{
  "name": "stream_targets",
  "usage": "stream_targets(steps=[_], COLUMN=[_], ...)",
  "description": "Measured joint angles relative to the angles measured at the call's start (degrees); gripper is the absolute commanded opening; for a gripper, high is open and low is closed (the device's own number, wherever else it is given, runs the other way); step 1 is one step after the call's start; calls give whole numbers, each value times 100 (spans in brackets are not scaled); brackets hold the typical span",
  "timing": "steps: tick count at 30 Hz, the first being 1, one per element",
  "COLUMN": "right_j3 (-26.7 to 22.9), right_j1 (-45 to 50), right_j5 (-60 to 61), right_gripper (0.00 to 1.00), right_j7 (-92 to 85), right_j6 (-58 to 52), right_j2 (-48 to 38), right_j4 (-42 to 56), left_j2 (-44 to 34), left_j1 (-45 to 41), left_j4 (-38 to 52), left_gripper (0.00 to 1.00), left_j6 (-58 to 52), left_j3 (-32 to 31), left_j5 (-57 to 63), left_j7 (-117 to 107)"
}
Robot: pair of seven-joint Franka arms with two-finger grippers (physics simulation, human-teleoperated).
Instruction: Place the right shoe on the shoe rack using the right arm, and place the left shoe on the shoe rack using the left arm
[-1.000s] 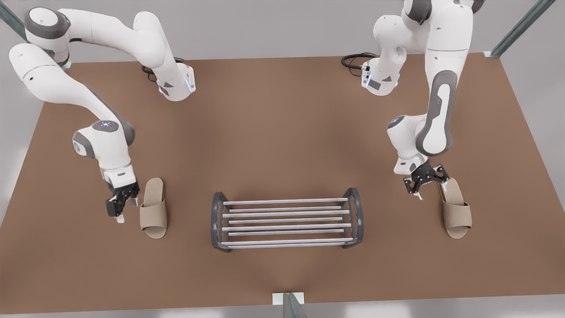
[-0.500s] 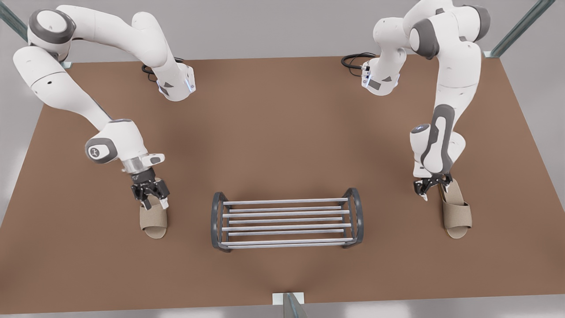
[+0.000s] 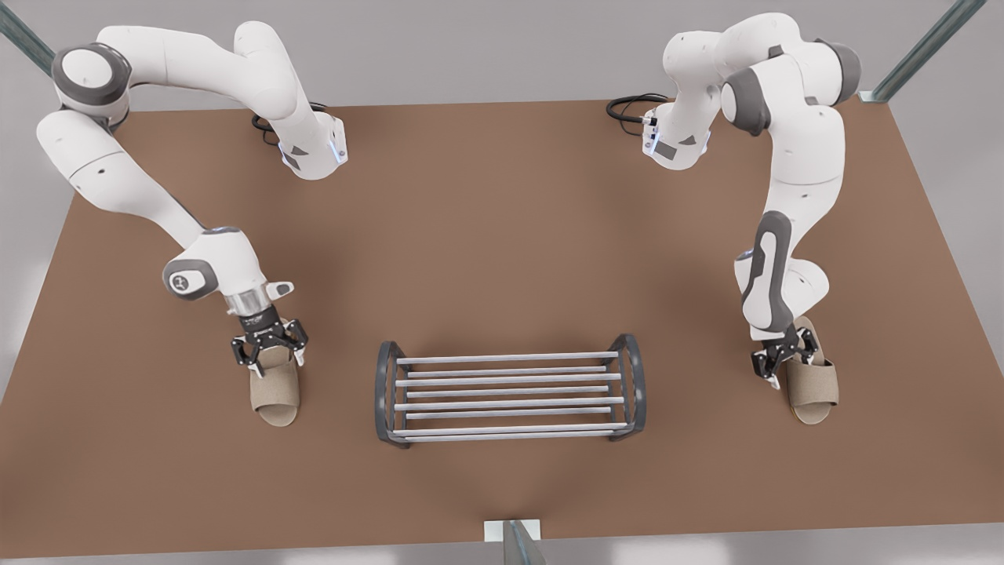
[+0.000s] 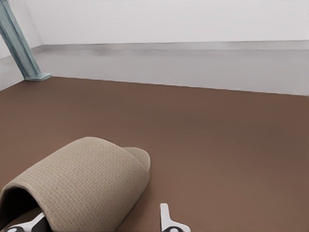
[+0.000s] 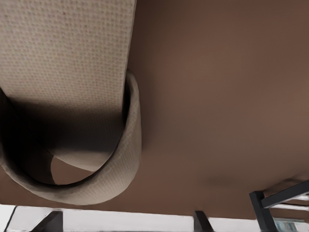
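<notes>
Front view shows a big brown table (image 3: 502, 235) with two white robot arms standing at its far edge. The low dark grey metal shoe rack (image 3: 510, 392) with pale grey bars sits on the table near the front edge, between the two shoes. It has nothing on it.

The right shoe (image 3: 274, 396) is a beige woven slipper. It lies flat on the table at the front view's left, near the rack but not touching it. The right gripper (image 3: 271, 361) is down over the back half of this slipper. Its fingers are spread wide, one on each side of the slipper. The right wrist view looks down on this slipper (image 5: 72, 72) and sees a corner of the rack (image 5: 280, 203).

The left shoe (image 3: 816, 388) is a matching beige woven slipper. It lies flat at the front view's right, well apart from the rack. The left gripper (image 3: 792, 366) is low at the side of this slipper that faces the rack, and it is open. In the left wrist view, one finger is at the slipper's (image 4: 82, 183) opening and the other finger (image 4: 165, 217) is just outside its side wall.
</notes>
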Motion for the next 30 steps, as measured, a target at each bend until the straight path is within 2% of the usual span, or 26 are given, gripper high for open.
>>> stream_targets(steps=[4, 6, 9, 15, 20, 24, 28, 30], right_j3=[204, 426, 512, 217, 73, 63, 19, 10], right_j1=[-272, -582, -1094, -1423, -1311, -1188, -1061, -1021], right_j5=[-33, -40, -262, -918, -1191, -1253, -1273, -1278], right_gripper=[100, 100, 100, 100, 100, 100, 100, 100], right_j7=[-438, -614, -813, -1107, -1289, -1398, -1482, -1518], right_j6=[-93, -248, -565, -1031, -1219, -1289, -1324, -1335], right_j2=[-20, -11, 291, 1023, 1228, 1321, 1432, 1473], right_j4=[-255, -677, -1282, -1438, -1299, -1133, -955, -900], left_j2=[34, 72, 217, 401, 418, 406, 352, 335], left_j1=[5, 3, 6, 15, 9, 8, 1, -1], left_j4=[77, 102, 218, 400, 487, 507, 519, 514], left_gripper=[100, 100, 100, 100, 99, 80, 69, 51], left_j6=[-32, -42, -52, -62, -65, -65, -50, -36], left_j3=[-1, -1, -1, 1, 0, 0, 0, 0], left_j5=[101, 138, 183, 226, 227, 222, 215, 208], left_j7=[0, 0, 0, 0, 0, 0, 0, 0])
